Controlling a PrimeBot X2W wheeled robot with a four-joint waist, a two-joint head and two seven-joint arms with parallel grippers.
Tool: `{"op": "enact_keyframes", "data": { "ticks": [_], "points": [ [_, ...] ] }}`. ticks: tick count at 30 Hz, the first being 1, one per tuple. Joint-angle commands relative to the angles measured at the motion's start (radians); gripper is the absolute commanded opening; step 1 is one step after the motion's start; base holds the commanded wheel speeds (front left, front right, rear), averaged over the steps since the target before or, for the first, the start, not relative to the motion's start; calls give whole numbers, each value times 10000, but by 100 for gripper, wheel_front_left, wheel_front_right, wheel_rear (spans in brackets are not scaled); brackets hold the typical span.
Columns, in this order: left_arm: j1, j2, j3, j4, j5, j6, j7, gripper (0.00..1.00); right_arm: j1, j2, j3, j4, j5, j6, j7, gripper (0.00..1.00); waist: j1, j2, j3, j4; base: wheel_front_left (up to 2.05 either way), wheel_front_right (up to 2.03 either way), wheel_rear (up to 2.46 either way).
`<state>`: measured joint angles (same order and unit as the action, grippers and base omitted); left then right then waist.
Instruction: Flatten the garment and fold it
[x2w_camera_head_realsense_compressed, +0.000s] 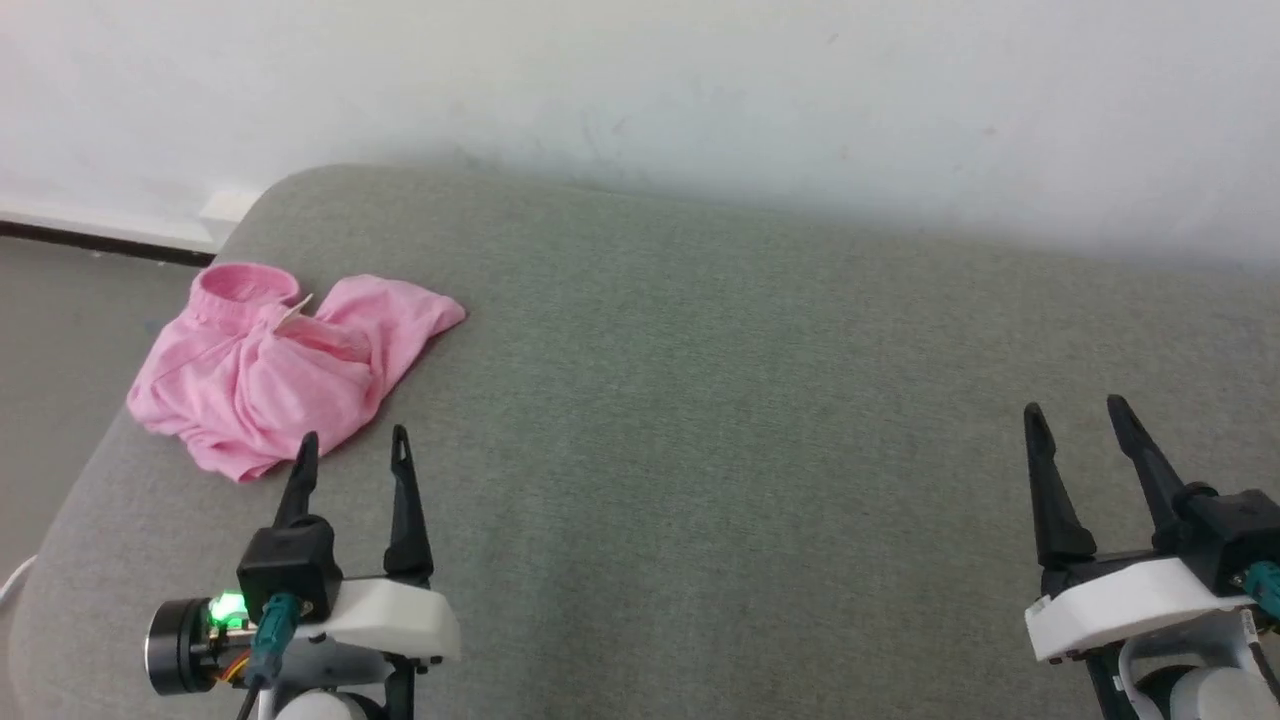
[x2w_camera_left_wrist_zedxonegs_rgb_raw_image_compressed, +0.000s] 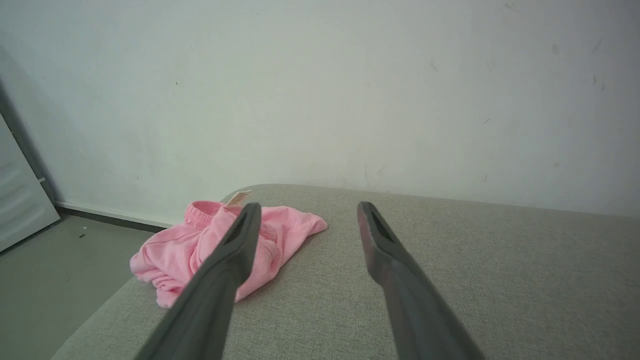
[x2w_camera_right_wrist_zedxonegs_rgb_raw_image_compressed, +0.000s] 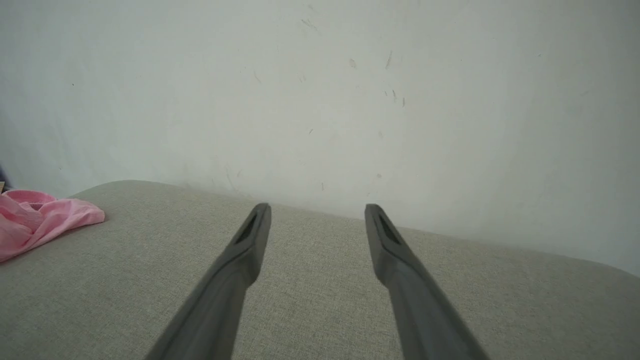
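Nearest the camera in the head view, the left hand (x2w_camera_head_realsense_compressed: 354, 437) sits at about 7 o'clock and the right hand (x2w_camera_head_realsense_compressed: 1074, 406) at about 4 o'clock, well apart from each other, both over the grey cushion (x2w_camera_head_realsense_compressed: 700, 400). Each is released, its two dark fingers spread wide with nothing between them, and a green light glows on the left wrist housing. The garment (x2w_camera_head_realsense_compressed: 270, 370) lies just beyond the left hand, at about 10 o'clock, near the cushion's rounded far-left corner. It is a crumpled pink heap, not flattened, with its gathered waistband (x2w_camera_head_realsense_compressed: 245, 285) toward the far side and a small pale label (x2w_camera_head_realsense_compressed: 293, 318) sticking up beside it. The tip of the left hand's outer finger overlaps the garment's near hem in the picture; whether it touches the cloth I cannot tell. In the left wrist view the left hand (x2w_camera_left_wrist_zedxonegs_rgb_raw_image_compressed: 308, 205) points past the garment (x2w_camera_left_wrist_zedxonegs_rgb_raw_image_compressed: 170, 250), which lies at about 8 o'clock behind one finger. In the right wrist view the right hand (x2w_camera_right_wrist_zedxonegs_rgb_raw_image_compressed: 317, 206) hovers over bare cushion, the garment (x2w_camera_right_wrist_zedxonegs_rgb_raw_image_compressed: 35, 220) at 9 o'clock by the frame edge. Farthest off stand the grey floor (x2w_camera_head_realsense_compressed: 60, 320) and the pale wall (x2w_camera_head_realsense_compressed: 700, 80).
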<state>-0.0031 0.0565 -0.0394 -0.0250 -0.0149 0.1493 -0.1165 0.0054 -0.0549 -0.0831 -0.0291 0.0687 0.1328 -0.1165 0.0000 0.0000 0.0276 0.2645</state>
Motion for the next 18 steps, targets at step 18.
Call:
{"op": "enact_keyframes", "data": {
  "ticks": [18],
  "points": [
    [-538,265,1112,295,-369,149,-440,100,180,29,-252,-243,289,-13,-442,100,0,0,196,1050,0,0,0]
  ]
}}
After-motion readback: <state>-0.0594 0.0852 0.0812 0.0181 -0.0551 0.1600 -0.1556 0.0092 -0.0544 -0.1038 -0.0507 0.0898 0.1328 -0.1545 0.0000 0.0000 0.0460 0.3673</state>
